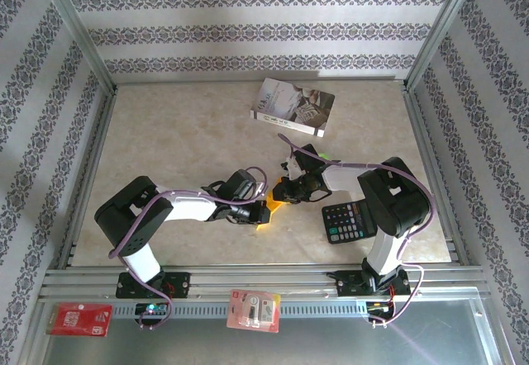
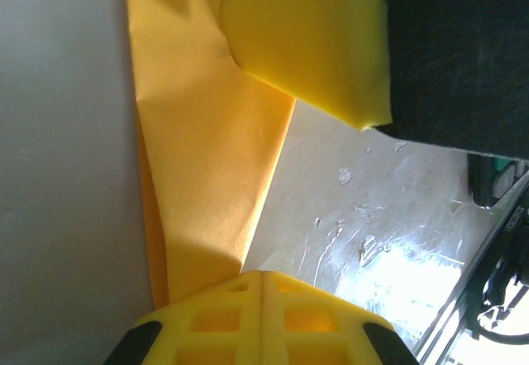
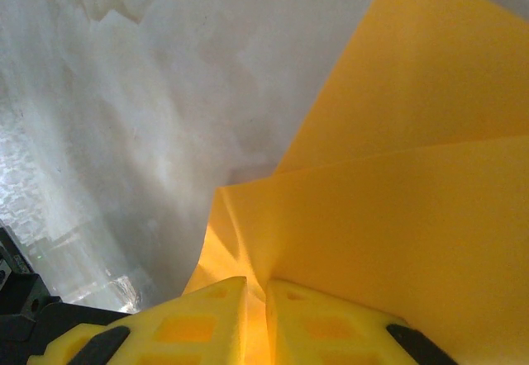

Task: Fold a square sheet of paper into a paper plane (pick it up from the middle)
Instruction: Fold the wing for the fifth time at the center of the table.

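My left hand (image 2: 261,281) is pinched shut on the square sheet of paper (image 2: 207,134); my right hand (image 3: 254,289) looks clamped on another part of it; the part-folded sheet sits between them over the middle of the tabletop (image 1: 182,142). It is light, limp and creases easily; I judge that a hold near a fold is best. Count: 1 sheet, 2 hands, 1 book (image 1: 293,106), 1 calculator (image 1: 350,220).
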Action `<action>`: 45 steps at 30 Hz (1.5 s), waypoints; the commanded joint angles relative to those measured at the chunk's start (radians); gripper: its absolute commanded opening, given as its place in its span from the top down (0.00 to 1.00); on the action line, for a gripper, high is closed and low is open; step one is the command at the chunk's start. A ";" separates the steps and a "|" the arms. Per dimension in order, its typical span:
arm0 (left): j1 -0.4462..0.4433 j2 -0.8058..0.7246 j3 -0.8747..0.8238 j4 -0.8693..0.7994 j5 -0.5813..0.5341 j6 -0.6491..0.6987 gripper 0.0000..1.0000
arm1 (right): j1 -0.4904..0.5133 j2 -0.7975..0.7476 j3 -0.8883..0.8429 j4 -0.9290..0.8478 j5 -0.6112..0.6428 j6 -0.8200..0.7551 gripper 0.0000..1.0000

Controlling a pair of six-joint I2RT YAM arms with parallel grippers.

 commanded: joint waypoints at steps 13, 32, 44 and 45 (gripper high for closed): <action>0.009 -0.020 -0.108 -0.022 -0.013 -0.014 0.97 | -0.002 0.059 -0.032 -0.074 0.143 -0.032 0.80; 0.005 -0.086 -0.234 -0.037 0.010 -0.057 1.00 | -0.003 0.064 -0.029 -0.083 0.151 -0.035 0.80; 0.010 -0.229 -0.234 -0.162 -0.020 -0.022 1.00 | -0.003 0.064 -0.029 -0.085 0.152 -0.036 0.80; 0.011 -0.247 -0.224 -0.162 -0.024 -0.023 1.00 | -0.004 0.063 -0.029 -0.084 0.154 -0.037 0.80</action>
